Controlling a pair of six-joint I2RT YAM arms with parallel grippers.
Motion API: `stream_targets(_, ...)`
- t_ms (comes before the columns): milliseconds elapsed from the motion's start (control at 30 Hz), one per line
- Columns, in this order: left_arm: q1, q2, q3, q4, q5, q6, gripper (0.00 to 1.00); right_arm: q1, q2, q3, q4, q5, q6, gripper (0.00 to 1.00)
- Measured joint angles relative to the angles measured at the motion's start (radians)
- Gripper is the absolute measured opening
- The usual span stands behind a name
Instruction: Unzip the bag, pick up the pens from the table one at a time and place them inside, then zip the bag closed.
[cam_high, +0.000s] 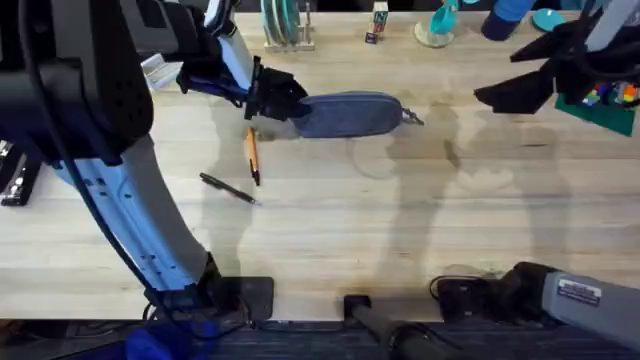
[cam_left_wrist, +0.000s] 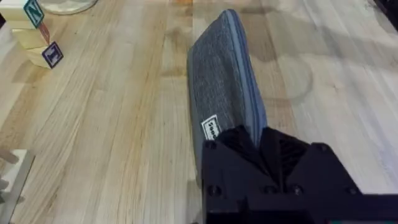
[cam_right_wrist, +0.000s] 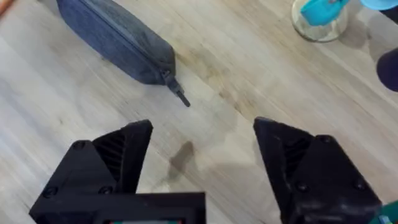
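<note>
The left gripper (cam_high: 283, 100) hides the bag's (cam_high: 350, 113) near end; it is shut, but its grip cannot be told.

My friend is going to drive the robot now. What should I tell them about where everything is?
Left gripper: shut at the bag's left end, over the table; its grip cannot be told.
Right gripper: open, holding nothing, above bare table a little way from the zipper pull.
Pens: the orange pen and the black pen lie on the table in front of the bag, apart from each other.
Done: left gripper brought to the bag; whether it steadies it cannot be told. It looks zipped shut, the pull at its right end.
Left: unzip, put each pen inside, zip closed.
</note>
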Motion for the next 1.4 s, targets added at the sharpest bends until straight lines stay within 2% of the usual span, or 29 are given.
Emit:
stream_targets(233,0.000,0.000,0.000,0.004,0.000,0.000,0.044,0.000,0.038,0.000,0.005,-0.022,-0.050,0.984)
stream_targets(733,0.000,0.000,0.000,0.005,0.000,0.000,0.044,0.000,0.178,0.000,0.127,-0.173,-0.180,0.950)
stream_targets(1100,0.000,0.000,0.000,0.008,0.000,0.000,0.044,0.009,0.289,0.000,0.165,-0.194,-0.254,0.931)
stream_targets(1400,0.000,0.000,0.000,0.008,0.000,0.000,0.044,0.055,0.366,0.001,0.212,-0.195,-0.308,0.929)
